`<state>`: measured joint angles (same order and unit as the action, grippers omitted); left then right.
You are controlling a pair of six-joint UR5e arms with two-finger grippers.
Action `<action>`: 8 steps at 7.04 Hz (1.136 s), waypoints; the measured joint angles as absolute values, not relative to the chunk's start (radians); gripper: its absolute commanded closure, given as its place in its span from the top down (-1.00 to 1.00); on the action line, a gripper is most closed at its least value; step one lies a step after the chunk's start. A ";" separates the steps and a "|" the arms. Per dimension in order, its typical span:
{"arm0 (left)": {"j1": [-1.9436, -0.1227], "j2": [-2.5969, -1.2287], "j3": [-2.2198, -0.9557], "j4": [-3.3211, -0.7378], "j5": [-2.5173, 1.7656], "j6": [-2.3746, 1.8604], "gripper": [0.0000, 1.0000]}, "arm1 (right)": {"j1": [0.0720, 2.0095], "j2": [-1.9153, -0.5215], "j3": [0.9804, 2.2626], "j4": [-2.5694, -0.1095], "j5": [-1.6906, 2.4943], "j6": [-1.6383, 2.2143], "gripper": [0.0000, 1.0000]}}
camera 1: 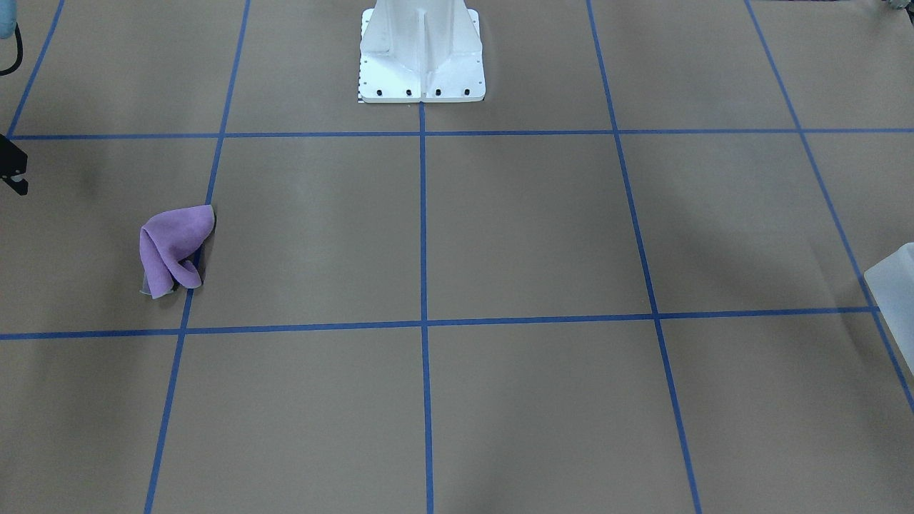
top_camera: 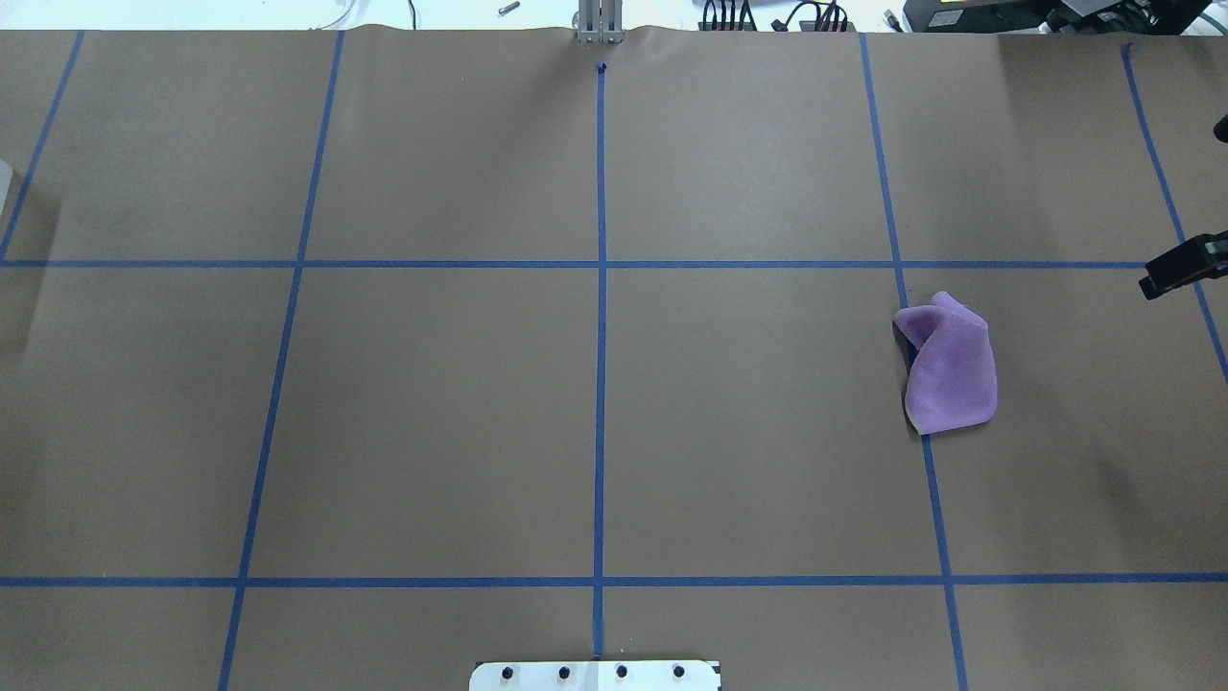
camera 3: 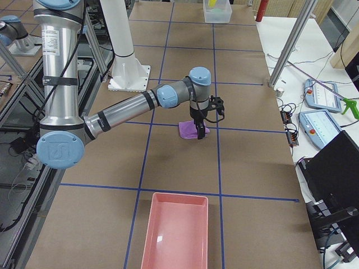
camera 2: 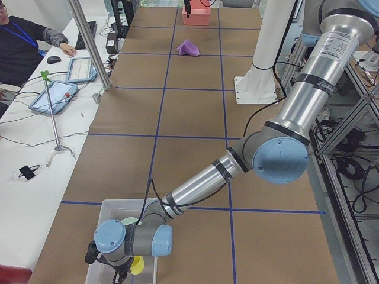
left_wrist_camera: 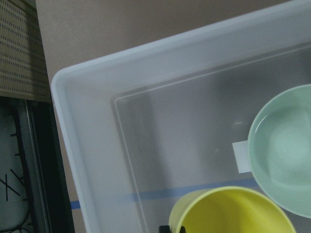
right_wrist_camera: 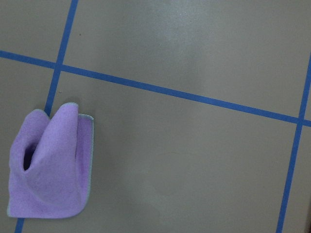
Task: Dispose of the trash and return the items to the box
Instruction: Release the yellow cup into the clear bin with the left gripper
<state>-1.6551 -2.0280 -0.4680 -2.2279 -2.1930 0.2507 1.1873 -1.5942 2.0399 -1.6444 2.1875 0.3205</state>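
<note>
The frosted white box (left_wrist_camera: 87,145) fills the left wrist view. The mint-green bowl (left_wrist_camera: 286,155) stands in it. My left gripper (left_wrist_camera: 171,228) shows only as a dark tip at the yellow cup's (left_wrist_camera: 231,211) rim and seems shut on it, holding the cup tilted over the box (camera 2: 109,210). My right gripper (top_camera: 1156,281) hangs above the table at the overhead view's right edge, to the right of a crumpled purple cloth (top_camera: 945,369). I cannot tell whether it is open or shut. The cloth also shows in the right wrist view (right_wrist_camera: 48,174).
A pink tray (camera 3: 176,230) lies on the table at the robot's right end. The white pedestal base (camera 1: 421,57) stands at the robot's side, midway along the table. Blue tape lines cross the brown paper. An operator sits at a side desk (camera 2: 23,41).
</note>
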 measured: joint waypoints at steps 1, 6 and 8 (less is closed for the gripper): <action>-1.640 -2.025 -0.462 -2.244 -2.190 0.250 -0.35 | 1.187 -1.593 2.040 -1.644 2.187 0.321 1.00; -1.635 -2.031 -0.481 -2.262 -2.193 0.262 0.97 | 1.186 -1.586 2.040 -1.644 2.187 0.321 1.00; -1.676 -2.033 -0.541 -2.245 -2.204 0.262 0.97 | 1.186 -1.586 2.040 -1.644 2.187 0.321 1.00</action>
<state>-1.6762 -2.0328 -0.5407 -2.2453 -2.2045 0.2620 1.1865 -1.5856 2.0401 -1.6444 2.1875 0.3206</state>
